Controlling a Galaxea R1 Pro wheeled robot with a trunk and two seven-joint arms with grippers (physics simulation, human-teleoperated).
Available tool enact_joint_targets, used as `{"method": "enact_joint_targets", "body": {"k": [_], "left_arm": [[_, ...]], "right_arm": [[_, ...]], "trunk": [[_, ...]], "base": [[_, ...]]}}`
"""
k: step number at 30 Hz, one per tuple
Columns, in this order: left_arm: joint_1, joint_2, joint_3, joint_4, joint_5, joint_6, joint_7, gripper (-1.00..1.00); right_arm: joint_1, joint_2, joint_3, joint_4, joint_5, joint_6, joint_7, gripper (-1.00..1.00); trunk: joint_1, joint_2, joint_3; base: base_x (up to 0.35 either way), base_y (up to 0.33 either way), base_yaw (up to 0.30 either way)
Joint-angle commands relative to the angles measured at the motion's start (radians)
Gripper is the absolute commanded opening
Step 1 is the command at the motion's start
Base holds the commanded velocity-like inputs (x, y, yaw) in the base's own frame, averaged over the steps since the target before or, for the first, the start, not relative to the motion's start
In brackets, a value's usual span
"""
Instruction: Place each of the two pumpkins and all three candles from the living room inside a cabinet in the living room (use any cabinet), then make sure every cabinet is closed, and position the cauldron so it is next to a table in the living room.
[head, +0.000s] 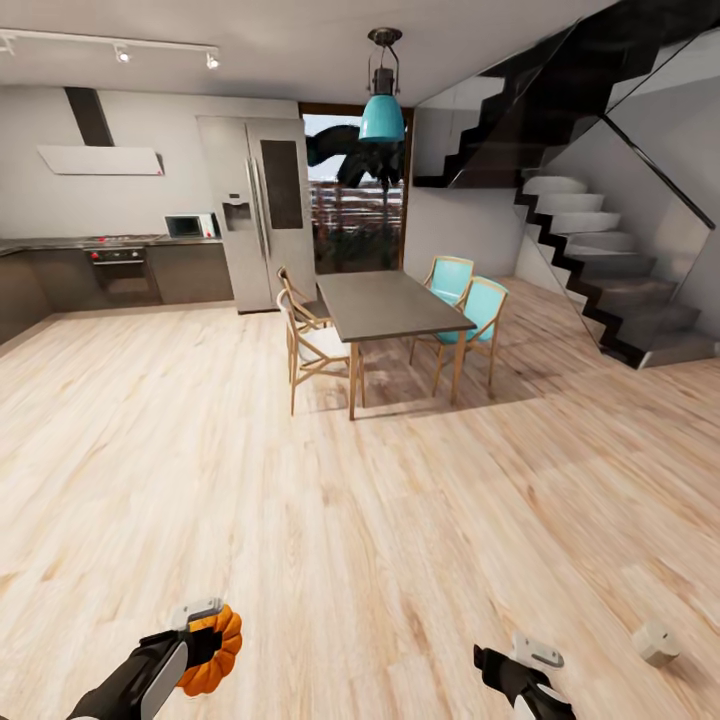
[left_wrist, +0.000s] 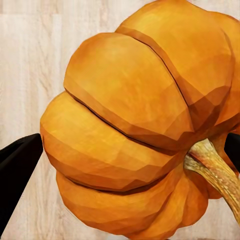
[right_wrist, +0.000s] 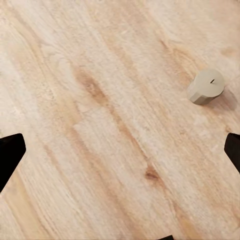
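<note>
Wide bare floor (head: 400, 520): left pincer (head: 205, 640) clamps a pumpkin (left_wrist: 135, 130); right pincer (right_wrist: 120, 150) spread, candle (right_wrist: 206, 87) near.

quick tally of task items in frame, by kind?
pumpkin: 1, held in the left gripper
candle: 1, on the floor beside the right gripper
Total: 2
</note>
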Motion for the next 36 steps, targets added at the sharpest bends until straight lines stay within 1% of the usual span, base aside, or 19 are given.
{"method": "enact_joint_targets", "body": {"k": [1,9,20,33,36], "left_arm": [[0.000,0.002,-0.009,-0.002,0.010,0.004,0.008,-1.00],[0.000,0.003,-0.009,0.004,0.008,-0.004,0.008,-1.00],[0.000,0.005,-0.008,0.009,0.007,-0.013,0.008,-1.00],[0.000,0.004,-0.011,0.009,0.006,-0.017,0.008,-1.00],[0.000,0.002,-0.012,0.009,0.006,-0.044,0.008,-1.00]], "right_arm": [[0.000,0.000,-0.001,-0.004,-0.009,0.004,0.000,1.00],[0.000,0.001,-0.001,-0.016,-0.011,0.001,0.008,1.00],[0.000,0.002,-0.002,-0.017,-0.013,0.000,0.038,1.00],[0.000,0.002,-0.002,-0.017,-0.013,0.000,0.041,1.00],[0.000,0.002,-0.002,-0.017,-0.013,-0.001,0.040,1.00]], "trunk": [[0.001,-0.001,-0.001],[0.001,-0.001,-0.001],[0.001,-0.001,-0.002],[0.001,-0.001,-0.009],[0.001,-0.001,-0.010]], "base": [[0.317,0.000,0.000],[0.328,0.020,0.000],[0.330,0.109,-0.015],[0.263,0.225,-0.231],[0.276,0.222,-0.270]]}}
